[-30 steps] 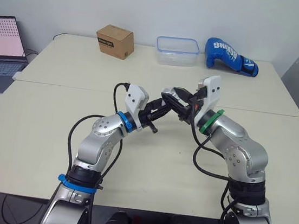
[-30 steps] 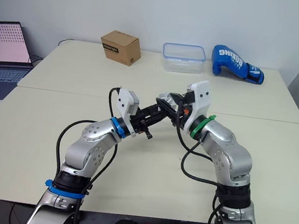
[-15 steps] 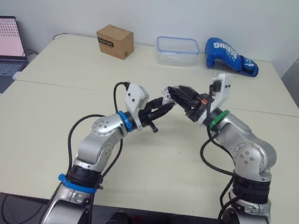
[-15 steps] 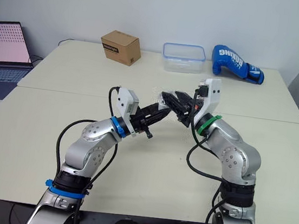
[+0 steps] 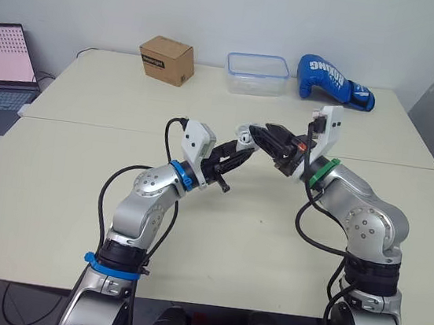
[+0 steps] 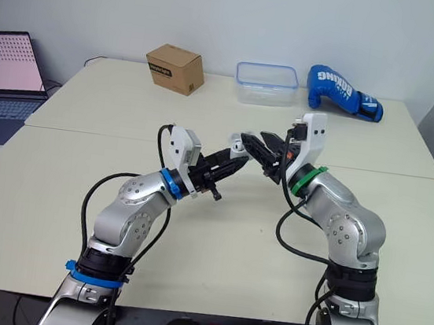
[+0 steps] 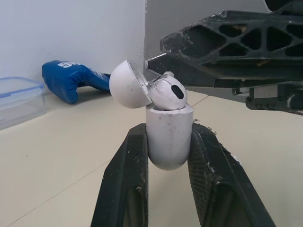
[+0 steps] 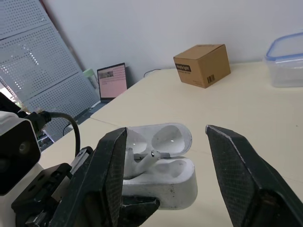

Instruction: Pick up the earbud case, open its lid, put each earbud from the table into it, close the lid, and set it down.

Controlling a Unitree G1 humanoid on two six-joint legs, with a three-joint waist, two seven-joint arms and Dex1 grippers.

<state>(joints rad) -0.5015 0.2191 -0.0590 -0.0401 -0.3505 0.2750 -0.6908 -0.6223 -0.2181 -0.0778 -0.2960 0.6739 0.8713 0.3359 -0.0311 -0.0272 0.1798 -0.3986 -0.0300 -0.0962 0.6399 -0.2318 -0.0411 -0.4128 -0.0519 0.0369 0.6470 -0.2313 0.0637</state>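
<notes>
Your case [image 7: 169, 142] of glossy smooth plastic, between your matt, scuffed black plastic fingers [image 7: 124, 189]; beyond, matt cardboard box [image 8: 202, 65].

White case, black grippers, cream table

The earbud case [image 7: 169, 137] and the earbud [image 7: 166, 92] in it are glossy white, the earbud with a black oval spot. The left gripper [image 7: 168, 132] and right gripper [image 8: 165, 135] are matt black, the right with a triangular lattice. The table [image 5: 56, 182] is pale cream. The cardboard box [image 5: 167, 60] is brown with a black label, the boxing glove [image 5: 334, 80] blue with white lettering, the plastic container [image 5: 257, 74] clear with a blue rim, and the laptop [image 8: 112, 78] screen pink.
</notes>
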